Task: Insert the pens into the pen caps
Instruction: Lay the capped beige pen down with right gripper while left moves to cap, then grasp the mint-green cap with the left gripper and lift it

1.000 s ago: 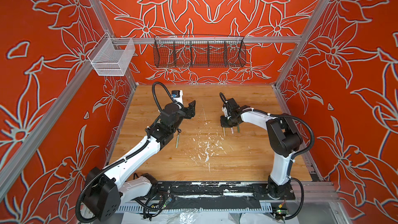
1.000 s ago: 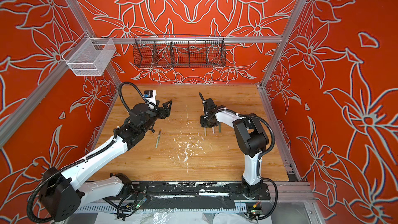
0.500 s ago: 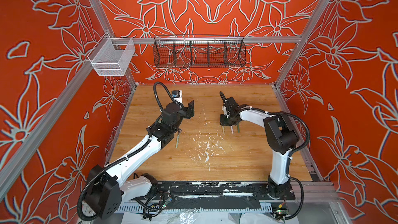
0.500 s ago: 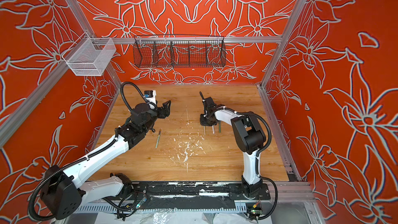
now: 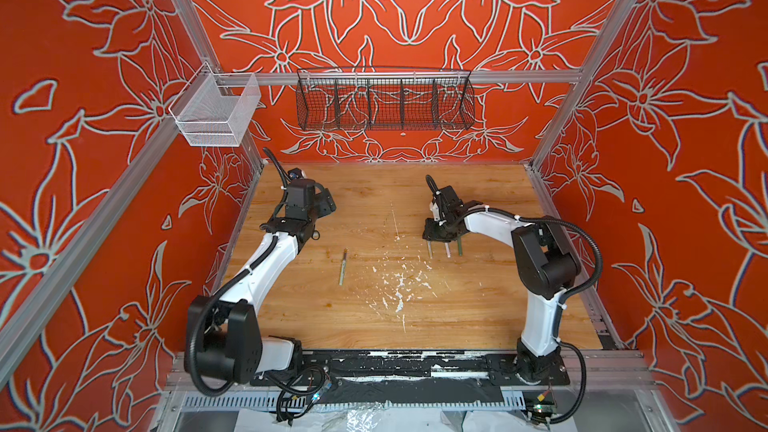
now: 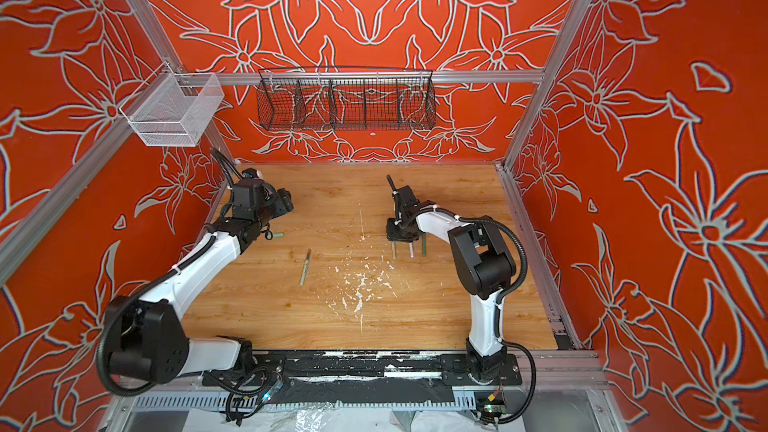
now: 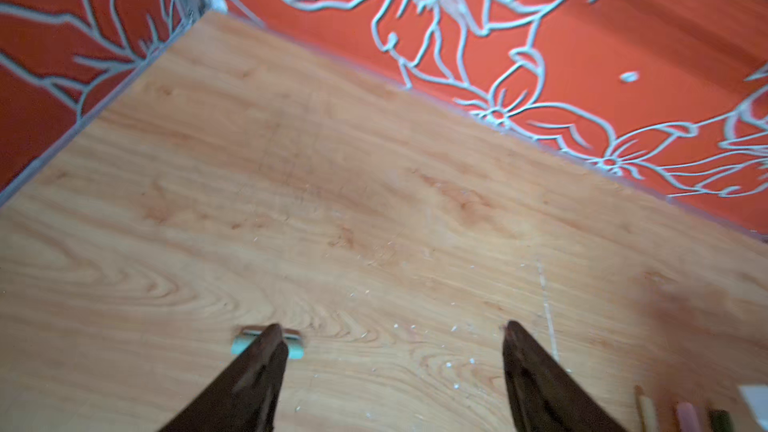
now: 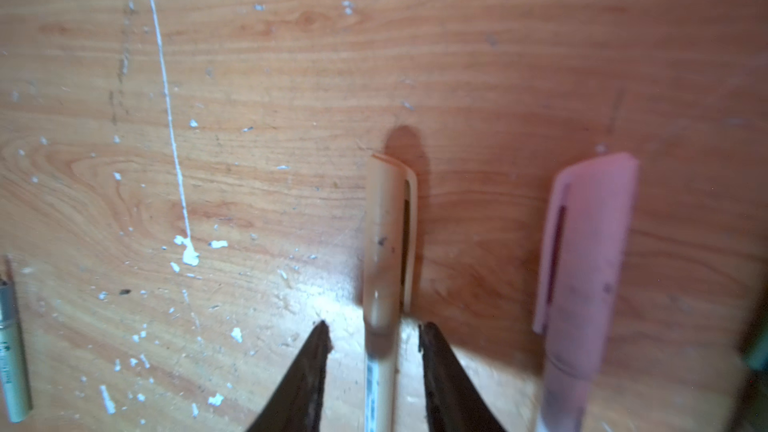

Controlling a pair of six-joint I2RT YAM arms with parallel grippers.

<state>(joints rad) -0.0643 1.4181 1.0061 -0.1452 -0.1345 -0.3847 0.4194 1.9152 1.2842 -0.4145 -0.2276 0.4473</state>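
Right end effector (image 8: 372, 328): jaws narrowly parted astride the capped tan pen (image 8: 382, 276), not touching. Risk: a skewed lift clips it and rolls it into the pink pen (image 8: 582, 263) just right. Left end effector (image 7: 392, 326) is wide and empty over the pale green cap (image 7: 240, 344); a finger could flick it. Uncapped pale green pen (image 5: 342, 266) lies centre-left on the desk (image 5: 374, 317). Right arm (image 5: 494, 222) elbow-bent, wrist down; left arm (image 5: 270, 259) bent, reaching forward left of centre.

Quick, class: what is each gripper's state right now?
Left gripper: open, holding nothing.
Right gripper: open, jaws either side of the capped tan pen, not gripping it.
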